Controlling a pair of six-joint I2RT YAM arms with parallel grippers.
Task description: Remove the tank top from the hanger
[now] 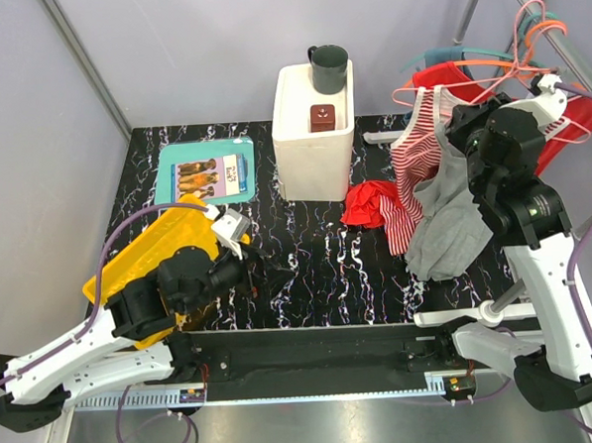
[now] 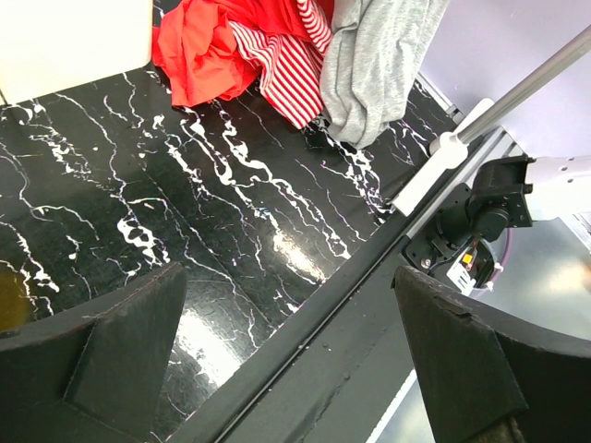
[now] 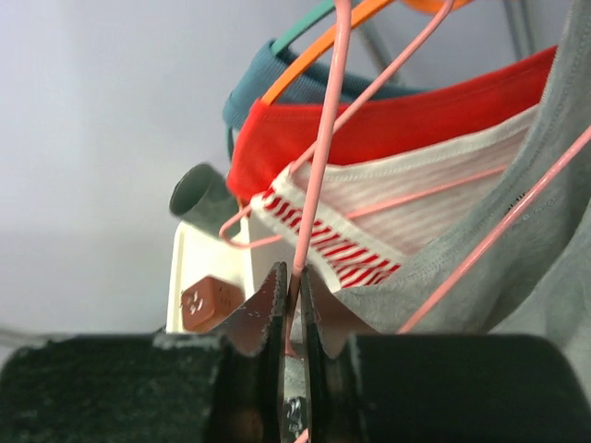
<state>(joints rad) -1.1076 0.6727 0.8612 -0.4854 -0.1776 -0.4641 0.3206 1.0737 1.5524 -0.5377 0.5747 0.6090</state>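
Observation:
A grey tank top (image 1: 443, 224) hangs from a pink wire hanger (image 3: 319, 166) at the right, and its hem reaches the table. In the right wrist view my right gripper (image 3: 294, 286) is shut on a thin wire of that hanger, right beside the grey tank top (image 3: 517, 249). A red-and-white striped top (image 3: 365, 249) hangs on the same cluster of hangers. My left gripper (image 2: 291, 341) is wide open over the table's near edge with nothing between its fingers (image 2: 120, 351). The grey tank top (image 2: 379, 65) lies well beyond it.
A red top (image 3: 416, 120) and a teal garment (image 3: 268, 74) hang on other hangers behind. A red cloth (image 1: 370, 203) lies on the table. A white box (image 1: 315, 151) with a dark mug (image 1: 329, 69) stands at the back, with a teal board (image 1: 206, 172) and a yellow object (image 1: 178, 238) at left.

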